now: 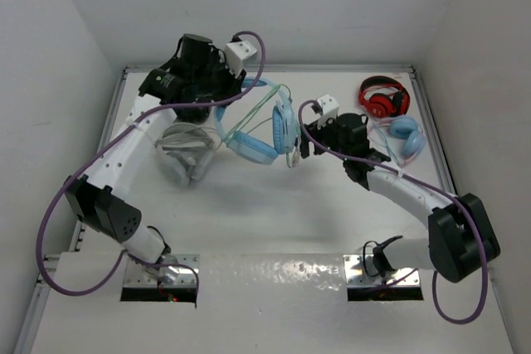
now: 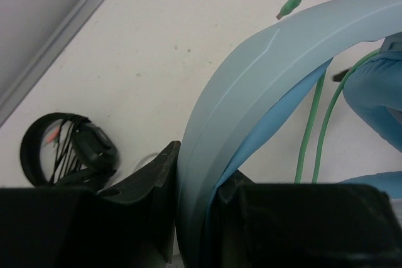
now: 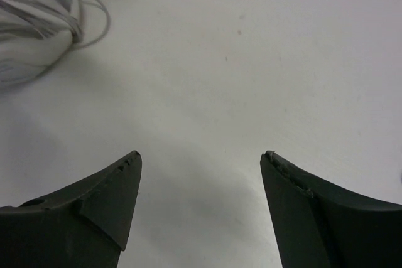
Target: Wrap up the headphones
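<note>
The light-blue headphones (image 1: 264,134) are held up above the back middle of the table, their wide headband (image 2: 264,73) running between the jaws of my left gripper (image 2: 198,208), which is shut on it. A blue cup (image 2: 377,98) shows at the right edge of the left wrist view. The thin pale-green cable (image 2: 319,133) hangs in loops beside the band, its plug end (image 2: 284,12) dangling free in the air. My right gripper (image 3: 201,161) is open with only bare table between its fingers; it sits just right of the headphones' cups (image 1: 299,148).
A grey-white pair of headphones (image 1: 187,153) lies under my left arm, its cable (image 3: 38,36) showing in the right wrist view. Red headphones (image 1: 383,97) and a pink-banded pair with blue cups (image 1: 404,138) lie at the back right. A black pair of headphones lies at the back left.
</note>
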`<state>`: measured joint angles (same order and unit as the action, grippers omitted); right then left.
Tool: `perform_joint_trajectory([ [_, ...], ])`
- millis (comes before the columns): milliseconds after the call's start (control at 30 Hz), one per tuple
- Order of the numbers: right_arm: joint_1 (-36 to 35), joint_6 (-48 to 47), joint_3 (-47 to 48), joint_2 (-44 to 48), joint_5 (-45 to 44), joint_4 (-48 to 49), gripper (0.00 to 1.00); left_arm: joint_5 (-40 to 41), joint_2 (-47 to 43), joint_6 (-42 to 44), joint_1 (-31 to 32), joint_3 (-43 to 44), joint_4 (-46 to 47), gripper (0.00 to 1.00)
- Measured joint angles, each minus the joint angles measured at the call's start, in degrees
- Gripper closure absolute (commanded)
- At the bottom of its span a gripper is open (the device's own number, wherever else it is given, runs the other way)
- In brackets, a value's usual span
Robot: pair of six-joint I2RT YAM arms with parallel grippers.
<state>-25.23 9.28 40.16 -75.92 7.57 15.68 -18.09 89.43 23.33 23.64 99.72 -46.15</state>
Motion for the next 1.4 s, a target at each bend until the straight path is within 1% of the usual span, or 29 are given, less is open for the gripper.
perform_joint_trajectory([
  [67,0.00,-0.13,-2.10,2.12,-1.40,-1.92,0.18,2.40,0.22,-0.22,0.00,0.79,0.33,1.00],
  [133,0.00,-0.20,-4.37,4.24,-2.36,-4.11,0.17,4.50,0.44,-0.85,0.00,1.25,0.87,1.00],
  [167,-0.02,-0.26,-5.62,5.42,-2.67,-5.55,0.15,5.42,0.59,-1.22,0.00,1.46,1.09,1.00],
  [200,0.00,-0.35,-6.25,6.19,-2.80,-7.74,0.11,6.21,0.70,-1.68,0.00,1.55,1.36,1.00],
  [333,0.00,-2.45,-6.62,11.56,-4.46,-19.39,0.08,10.14,1.01,-4.44,0.00,1.55,1.86,1.00],
  [433,0.00,-5.79,-2.21,16.06,-7.82,-30.14,0.14,12.85,1.22,-6.95,0.00,1.53,2.49,1.00],
  [467,0.00,-6.95,1.09,17.09,-8.98,-34.36,0.20,13.42,1.33,-7.65,0.00,1.53,2.69,1.00],
  [567,0.09,-8.74,12.02,18.01,-9.86,-40.61,0.28,14.45,1.64,-9.77,0.00,1.53,3.28,1.00],
  [600,0.09,-8.96,15.67,18.01,-9.03,-41.51,0.28,14.49,1.77,-10.38,0.00,1.53,3.50,1.00],
  [667,0.09,-8.00,21.35,17.97,-6.34,-41.88,0.24,14.53,2.19,-11.41,0.00,1.53,3.82,1.00],
  [700,0.07,-6.75,23.06,17.75,-5.01,-41.57,0.19,14.56,2.49,-11.87,0.00,1.53,4.02,1.00],
  [800,-0.35,-2.69,25.68,16.11,-2.80,-39.69,0.13,14.67,3.52,-12.96,0.00,1.53,4.20,1.00],
  [867,-1.07,-0.22,27.36,13.35,-2.49,-38.29,0.13,14.69,4.37,-13.44,0.00,1.53,4.17,1.00],
  [967,-2.93,2.56,32.57,7.58,-2.91,-37.51,0.13,14.67,5.29,-14.27,0.00,1.53,3.98,1.00],
  [1100,-7.19,2.71,40.57,0.26,-5.22,-37.62,0.10,14.67,5.46,-14.95,0.00,1.53,3.89,1.00],
  [1200,-9.22,2.71,44.59,-4.28,-6.64,-38.18,0.10,14.78,5.46,-15.52,0.00,1.53,3.82,1.00],
  [1267,-9.49,2.84,45.99,-6.75,-8.02,-38.21,0.11,15.23,5.46,-15.74,0.00,1.53,3.85,1.00],
  [1400,-9.46,3.04,45.70,-9.18,-12.41,-38.01,0.14,15.65,5.46,-15.93,0.00,1.53,3.78,1.00],
])
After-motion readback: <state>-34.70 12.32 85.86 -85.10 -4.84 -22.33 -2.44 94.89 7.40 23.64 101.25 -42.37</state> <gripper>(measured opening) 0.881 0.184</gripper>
